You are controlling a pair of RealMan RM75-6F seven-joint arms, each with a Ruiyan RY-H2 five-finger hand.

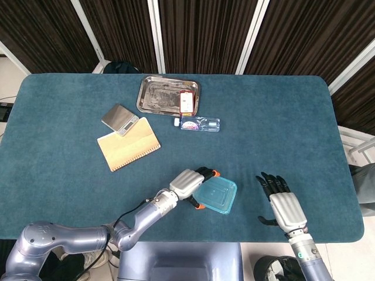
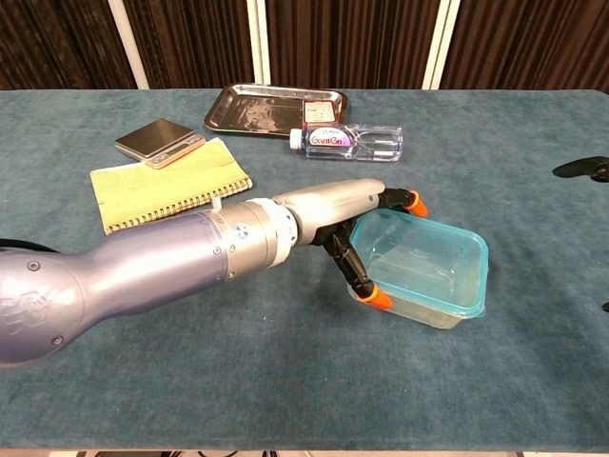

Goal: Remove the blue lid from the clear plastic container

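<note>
The left hand (image 2: 357,228) grips the near-left rim of the clear container (image 2: 428,271), blue lid (image 1: 215,195) on; right of the container, the right hand (image 1: 285,206) hovers spread.

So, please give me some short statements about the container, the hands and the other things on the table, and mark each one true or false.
1. The left hand holds the clear plastic container at its left edge. True.
2. The blue lid lies off the container. False: it sits on top.
3. The right hand grips the lid. False: it is apart, fingers spread.
4. The water bottle lies on its side by the metal tray. True.
</note>
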